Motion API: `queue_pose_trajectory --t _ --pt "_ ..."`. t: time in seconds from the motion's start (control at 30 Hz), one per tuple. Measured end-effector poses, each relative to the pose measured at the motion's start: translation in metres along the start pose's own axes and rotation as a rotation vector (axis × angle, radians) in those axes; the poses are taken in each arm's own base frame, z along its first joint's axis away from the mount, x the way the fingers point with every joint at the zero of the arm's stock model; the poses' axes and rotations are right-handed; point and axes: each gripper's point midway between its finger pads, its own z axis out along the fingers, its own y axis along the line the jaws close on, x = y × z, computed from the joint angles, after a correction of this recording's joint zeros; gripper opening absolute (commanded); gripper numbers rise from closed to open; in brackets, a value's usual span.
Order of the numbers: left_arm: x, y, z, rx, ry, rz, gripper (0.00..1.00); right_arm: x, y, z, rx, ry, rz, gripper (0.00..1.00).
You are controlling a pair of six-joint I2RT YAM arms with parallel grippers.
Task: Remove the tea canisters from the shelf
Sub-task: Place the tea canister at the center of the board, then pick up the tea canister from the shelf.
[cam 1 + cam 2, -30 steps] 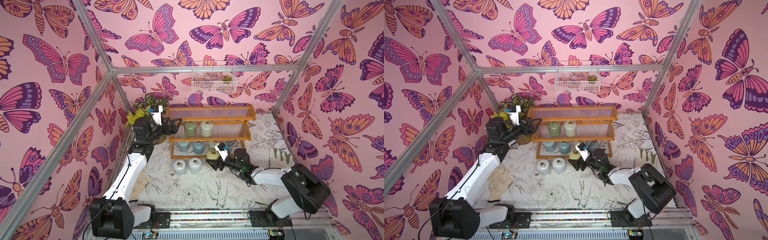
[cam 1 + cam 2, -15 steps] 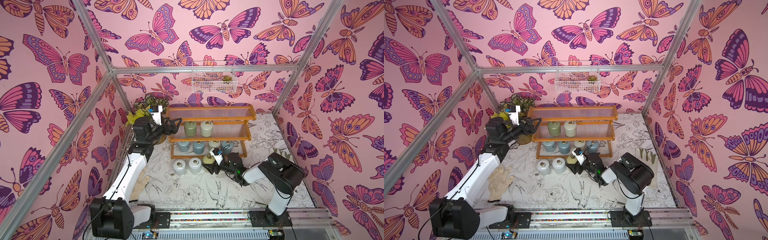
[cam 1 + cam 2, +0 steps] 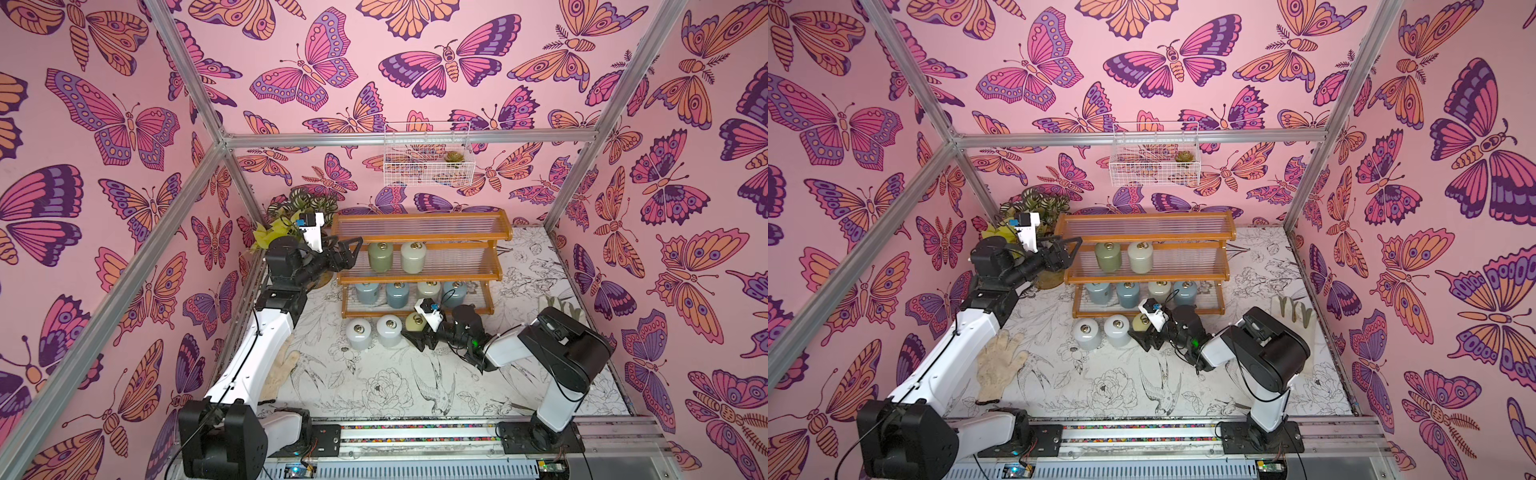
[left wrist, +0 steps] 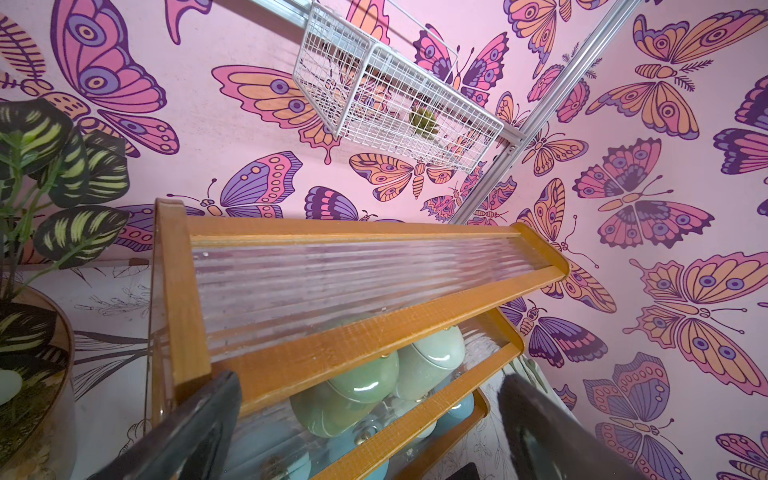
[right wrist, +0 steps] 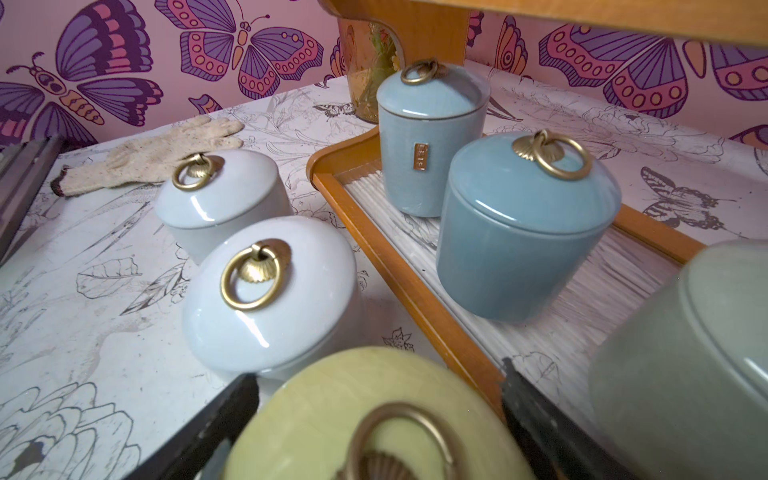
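The shelf (image 3: 419,242) stands at the back of the table. A sage green tea canister (image 3: 380,257) and a cream one (image 3: 413,257) sit on its middle tier; several blue-grey and cream ones (image 3: 397,294) line the bottom tier. Two white canisters (image 3: 358,336) (image 5: 270,299) stand on the table in front. Beside them stands a pale yellow canister (image 3: 414,322) (image 5: 332,407), with my right gripper (image 3: 417,338) (image 5: 378,428) open around it, fingers (image 5: 220,415) apart from its sides. My left gripper (image 3: 355,253) (image 4: 370,432) hangs open at the middle tier's left end, near the green canister (image 4: 353,395).
A knitted glove (image 3: 278,370) lies on the table left of the canisters, under my left arm. A glass vase of plants (image 3: 307,208) stands in the back left corner. A white wire basket (image 3: 428,162) hangs on the back wall. More gloves (image 3: 569,307) lie at the right wall.
My right gripper carried the yellow canister left and down to the table beside the white ones, then its jaws opened. The left arm has not moved.
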Motion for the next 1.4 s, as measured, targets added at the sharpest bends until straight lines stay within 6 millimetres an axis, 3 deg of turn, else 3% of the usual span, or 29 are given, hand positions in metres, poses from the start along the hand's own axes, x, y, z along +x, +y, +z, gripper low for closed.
queue_pose_trajectory --t 0.43,0.77,0.87,1.0,1.4 --pt "-0.001 0.000 -0.002 -0.008 -0.008 0.001 1.00 -0.064 -0.004 -0.025 0.066 -0.118 -0.069 0.99" --pt "-0.007 -0.006 -0.013 -0.014 -0.037 0.010 1.00 -0.156 -0.036 -0.046 0.258 -0.234 -0.078 0.99" --pt "-0.006 -0.010 -0.018 -0.009 -0.043 0.014 1.00 -0.174 -0.046 -0.048 0.306 -0.251 -0.075 0.99" --pt "-0.004 -0.015 -0.022 0.009 -0.042 0.018 1.00 -0.182 -0.064 -0.045 0.357 -0.252 -0.065 0.99" --pt "-0.008 -0.034 -0.033 0.073 -0.048 0.040 1.00 -0.160 -0.109 -0.013 0.391 -0.210 0.035 0.99"
